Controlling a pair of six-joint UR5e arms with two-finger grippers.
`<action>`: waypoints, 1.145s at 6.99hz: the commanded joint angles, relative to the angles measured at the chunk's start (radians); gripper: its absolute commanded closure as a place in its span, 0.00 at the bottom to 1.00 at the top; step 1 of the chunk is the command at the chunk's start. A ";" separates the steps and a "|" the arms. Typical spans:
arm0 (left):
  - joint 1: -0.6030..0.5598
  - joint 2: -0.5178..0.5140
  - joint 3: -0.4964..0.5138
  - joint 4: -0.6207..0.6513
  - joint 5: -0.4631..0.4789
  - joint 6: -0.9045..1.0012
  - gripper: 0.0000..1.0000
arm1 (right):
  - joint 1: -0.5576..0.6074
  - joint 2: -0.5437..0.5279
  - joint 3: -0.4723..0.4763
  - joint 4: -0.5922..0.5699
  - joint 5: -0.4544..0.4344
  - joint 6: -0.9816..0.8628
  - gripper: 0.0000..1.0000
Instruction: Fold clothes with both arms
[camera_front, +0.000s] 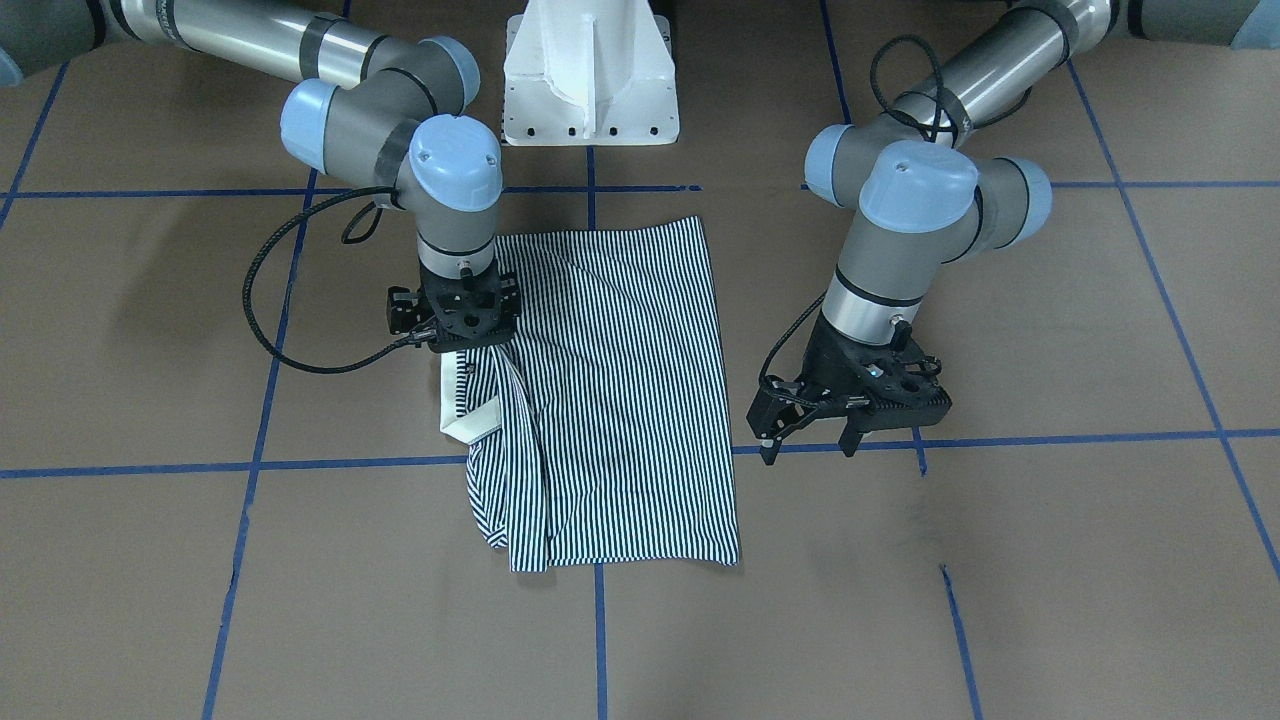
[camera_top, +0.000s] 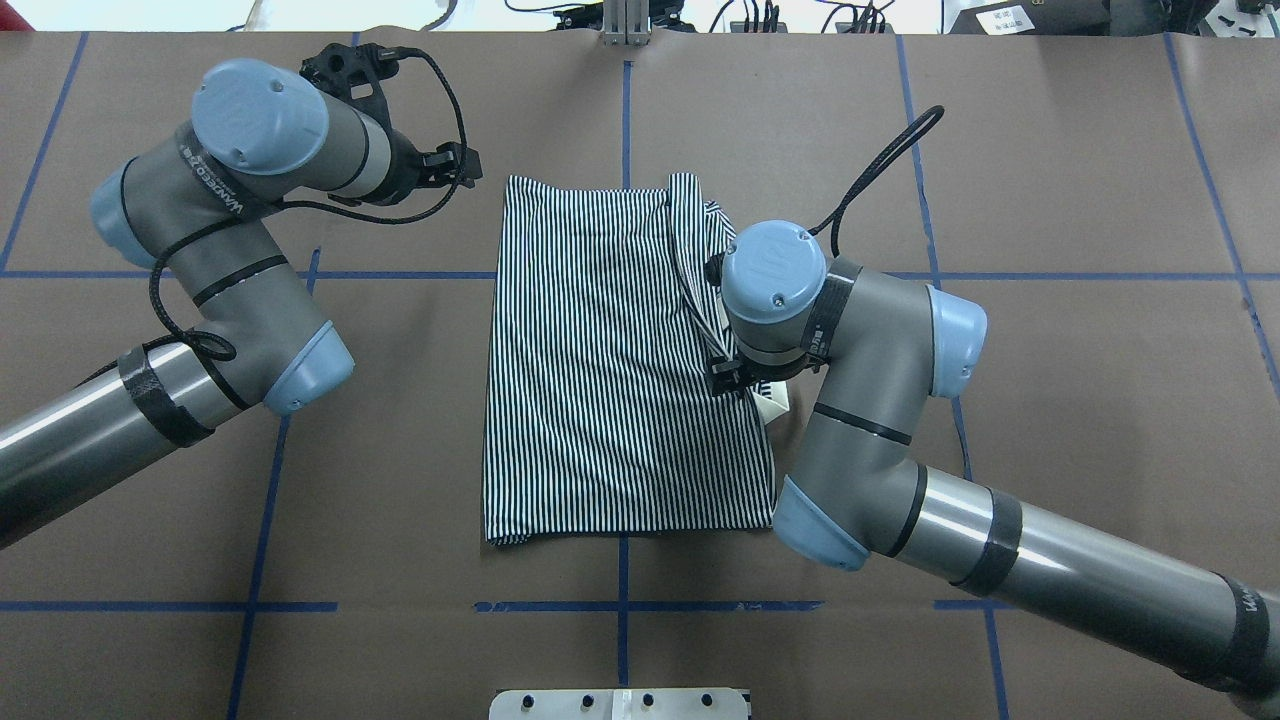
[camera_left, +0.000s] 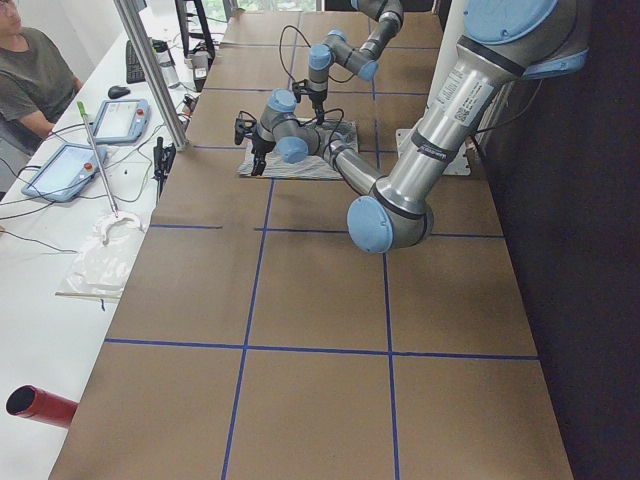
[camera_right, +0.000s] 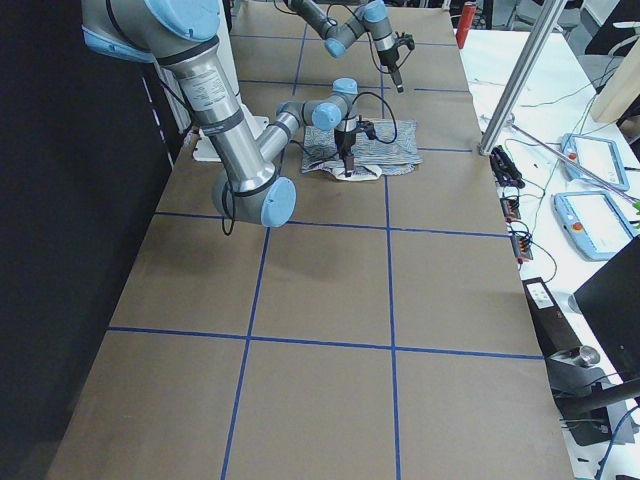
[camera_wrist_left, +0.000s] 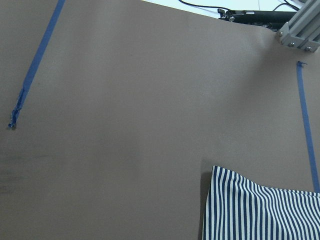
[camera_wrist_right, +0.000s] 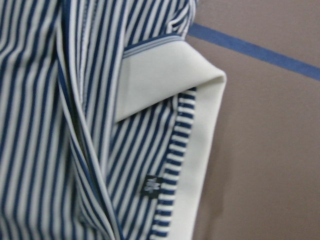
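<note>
On the left of the overhead view you have the left arm (camera_top: 230, 290), bent over the brown surface (camera_top: 1050, 420). The left end effector (camera_front: 808, 448) hangs just beside the shirt's long edge, apart from it. It is released, with its fingers spread and nothing between them. Its wrist camera gives you bare surface, blue tape lines (camera_wrist_left: 36, 65) and one striped corner of cloth.

In the middle of the surface lies the polo shirt (camera_top: 620, 370), folded to a rough rectangle with its stripes running lengthwise. Its right-hand long side is rumpled, with layers overlapping there.

Further right, the cream collar (camera_top: 778, 402) pokes out from under that rumpled edge. The right arm (camera_top: 870, 400) reaches in above it, and the right end effector (camera_front: 465, 335) points straight down at the cloth by the collar. It is open, not clenched on the shirt. Its wrist camera shows the collar turned over, with a small dark label (camera_wrist_right: 151, 185) on the striped band inside.
</note>
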 joint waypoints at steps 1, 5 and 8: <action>0.000 -0.001 0.000 0.000 0.000 -0.001 0.00 | 0.087 -0.122 0.055 0.007 0.007 -0.133 0.00; 0.000 0.003 -0.005 0.000 -0.011 0.003 0.00 | 0.183 0.175 -0.151 0.002 0.148 -0.174 0.00; -0.003 0.005 -0.003 -0.002 -0.029 0.008 0.00 | 0.060 0.305 -0.308 0.004 0.079 -0.079 0.00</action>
